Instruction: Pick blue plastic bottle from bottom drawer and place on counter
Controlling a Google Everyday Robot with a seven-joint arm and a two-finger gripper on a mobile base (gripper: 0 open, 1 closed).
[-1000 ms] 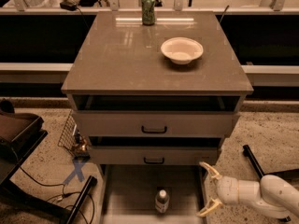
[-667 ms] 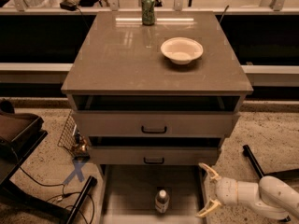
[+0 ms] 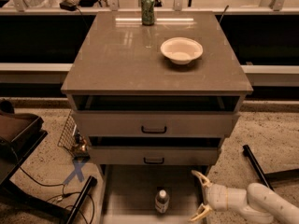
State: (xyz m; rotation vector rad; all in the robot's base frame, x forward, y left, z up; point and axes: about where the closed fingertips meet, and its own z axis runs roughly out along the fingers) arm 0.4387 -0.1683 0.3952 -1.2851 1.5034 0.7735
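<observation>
We see one bottle (image 3: 162,201) standing upright, white cap on top, near the front of the pulled-out bottom drawer (image 3: 131,190). To its right, at that drawer's right edge, the gripper (image 3: 200,196) hangs with its two pale fingers spread wide around nothing, apart from the bottle, with bare drawer floor between them. Two upper drawers (image 3: 154,125), each with one black handle, stand slightly open above and overhang the rear of the tray. On the counter (image 3: 121,59) we count one green can (image 3: 148,9) at the far edge and one white bowl (image 3: 181,50) towards the right. A wire basket (image 3: 70,134) and one blue tape cross (image 3: 76,171) lie left of the cabinet, and one black bar (image 3: 254,164) lies to the right.
</observation>
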